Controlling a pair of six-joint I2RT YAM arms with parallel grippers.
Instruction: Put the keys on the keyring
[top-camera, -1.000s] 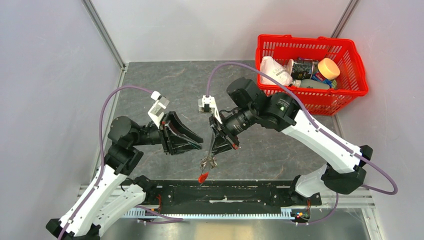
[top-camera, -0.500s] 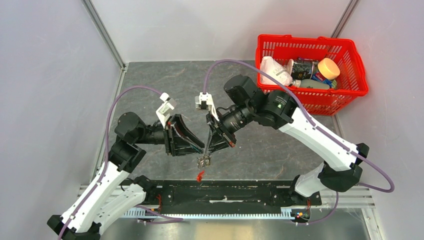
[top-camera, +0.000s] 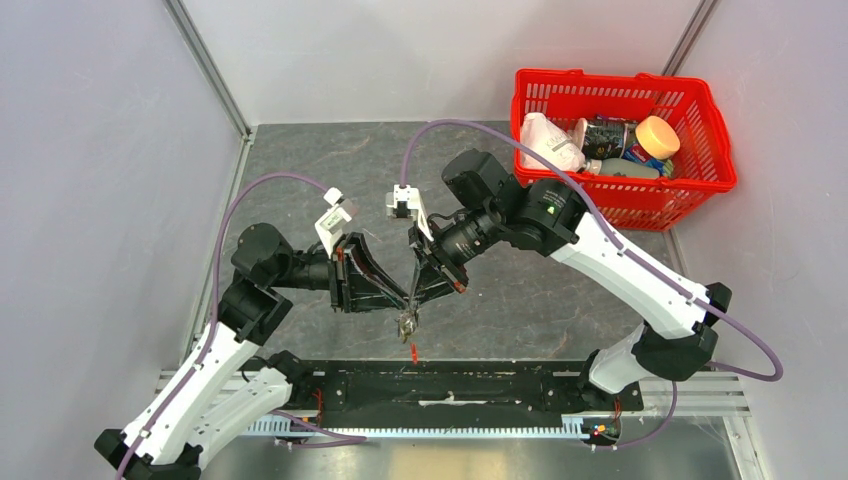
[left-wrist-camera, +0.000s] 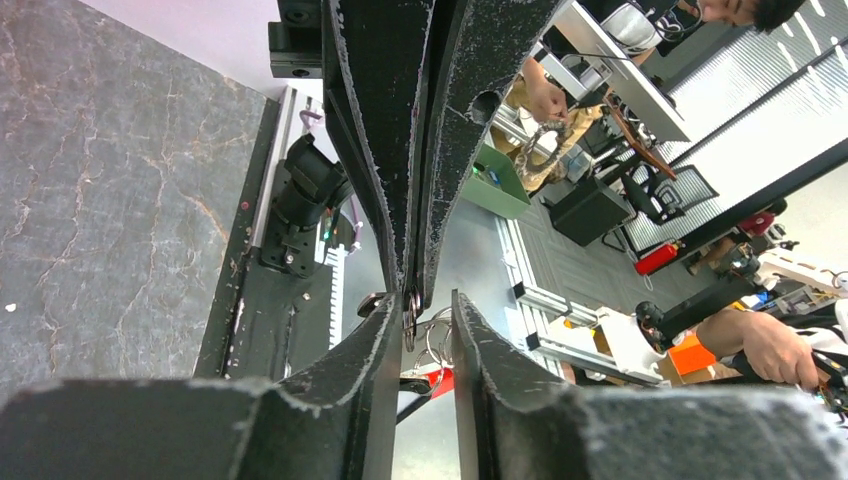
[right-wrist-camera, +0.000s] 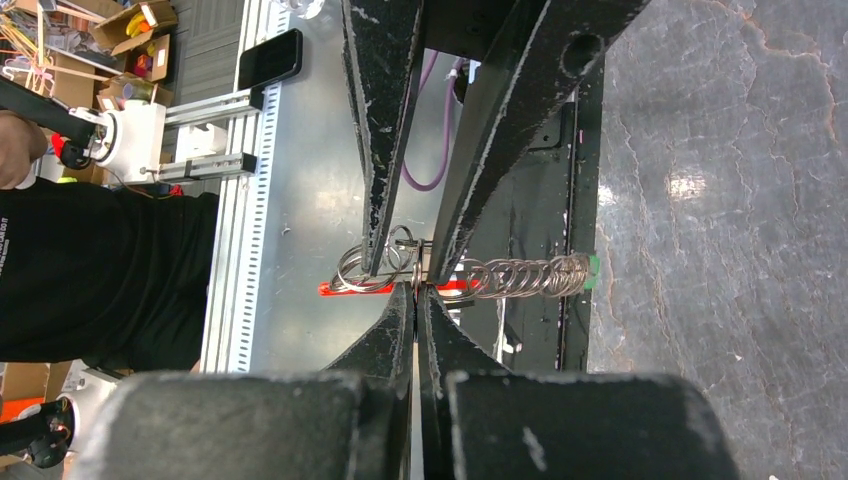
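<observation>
Holding: right jaws pinched on the keyring (top-camera: 406, 325), aloft over the surface's (top-camera: 320, 170) near middle.
Handling: likely light, stiff, slick wire; red strap (top-camera: 414, 351) dangles loose; best gripped across the ring's flat sides.
Left jaws: slightly spread, flanking the ring.
Arms: left arm (top-camera: 265, 262) and right arm (top-camera: 560, 215) reach inward, tips nearly meeting.
Keys: cannot pick out.

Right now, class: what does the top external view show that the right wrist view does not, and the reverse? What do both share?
Only the top external view: both arms whole, and the red basket at the table's far right corner. Only the right wrist view: the keyring's chain of metal loops close up, and a person in black beyond the table edge. Both: the shut right gripper pinching the keyring, with the left gripper's tips meeting it there.
</observation>
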